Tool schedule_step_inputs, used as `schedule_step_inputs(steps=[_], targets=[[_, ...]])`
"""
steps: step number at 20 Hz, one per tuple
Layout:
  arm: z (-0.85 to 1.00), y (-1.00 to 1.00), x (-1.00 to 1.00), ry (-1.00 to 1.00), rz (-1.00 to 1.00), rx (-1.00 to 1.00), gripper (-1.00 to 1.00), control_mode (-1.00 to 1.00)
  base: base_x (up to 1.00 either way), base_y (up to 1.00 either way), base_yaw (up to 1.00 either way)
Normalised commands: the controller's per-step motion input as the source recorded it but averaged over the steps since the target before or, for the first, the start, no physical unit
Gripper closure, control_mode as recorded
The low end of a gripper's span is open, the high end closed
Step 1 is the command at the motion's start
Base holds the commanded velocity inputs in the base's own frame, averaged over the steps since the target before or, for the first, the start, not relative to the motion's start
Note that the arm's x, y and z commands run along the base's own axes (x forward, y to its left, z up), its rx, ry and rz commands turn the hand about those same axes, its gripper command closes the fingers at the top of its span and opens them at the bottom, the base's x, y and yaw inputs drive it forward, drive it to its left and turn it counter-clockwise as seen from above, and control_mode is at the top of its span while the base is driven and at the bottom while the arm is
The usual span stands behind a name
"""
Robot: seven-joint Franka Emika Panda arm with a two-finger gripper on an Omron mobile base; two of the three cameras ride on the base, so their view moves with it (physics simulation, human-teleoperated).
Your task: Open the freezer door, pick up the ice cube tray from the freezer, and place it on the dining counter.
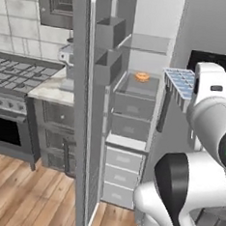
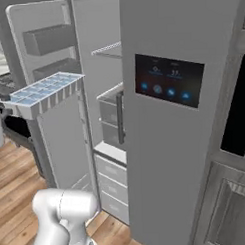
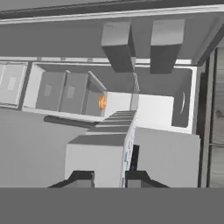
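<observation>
While freezer door (image 1: 88, 108) hangs open, wood floor (image 1: 26, 189) below, stove (image 1: 11, 84) left

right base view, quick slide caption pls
Ice cube tray held aloft outside the open freezer, beside the touchscreen door.

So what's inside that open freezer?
In the freezer, an orange donut sits on a grey drawer. More closed drawers below hide their contents.

Ice cube tray (image 1: 179, 84) outside freezer (image 1: 132, 131), donut (image 1: 142, 77) inside.
</observation>
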Motion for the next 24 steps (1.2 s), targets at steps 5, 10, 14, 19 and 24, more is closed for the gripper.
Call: schedule_step_inputs(steps=[5, 10, 14, 19, 24], targets=[[0.00, 0.00, 0.00, 0.00, 0.00, 0.00, 1.00, 1.00, -0.32, 0.00, 0.72], [0.00, 0.00, 0.00, 0.00, 0.00, 0.00, 1.00, 1.00, -0.31, -0.01, 0.75], [0.00, 0.00, 0.00, 0.00, 0.00, 0.00, 1.00, 1.00, -0.33, -0.01, 0.78], [0.00, 0.00, 0.00, 0.00, 0.00, 0.00, 1.00, 1.00, -0.25, 0.00, 0.83], [0.00, 0.00, 0.00, 0.00, 0.00, 0.00, 1.00, 1.00, -0.15, 0.00, 0.88]])
